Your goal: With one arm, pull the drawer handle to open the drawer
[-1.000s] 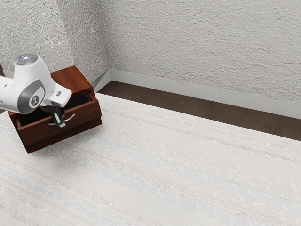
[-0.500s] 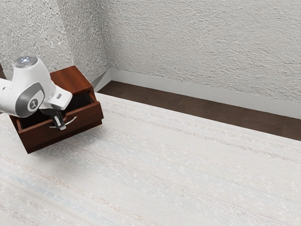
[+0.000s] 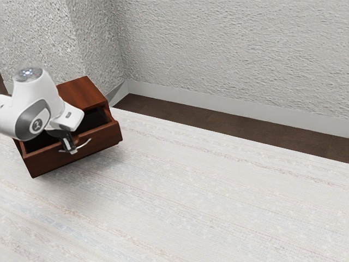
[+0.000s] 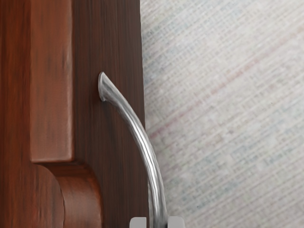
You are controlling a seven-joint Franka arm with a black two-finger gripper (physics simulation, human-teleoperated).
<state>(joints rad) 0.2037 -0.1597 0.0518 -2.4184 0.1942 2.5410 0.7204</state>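
Red-brown wooden drawer stands partly out of its cabinet at the exterior view's left edge of the table; gripper is closed on the handle.
The black fingers pinch the curved metal handle from both sides, with a narrow gap. The white arm hides much of the drawer's dark inside and the cabinet's near corner. In the wrist view the handle runs off the edge between two pale pads, themselves cut off, so its far mount is unseen.
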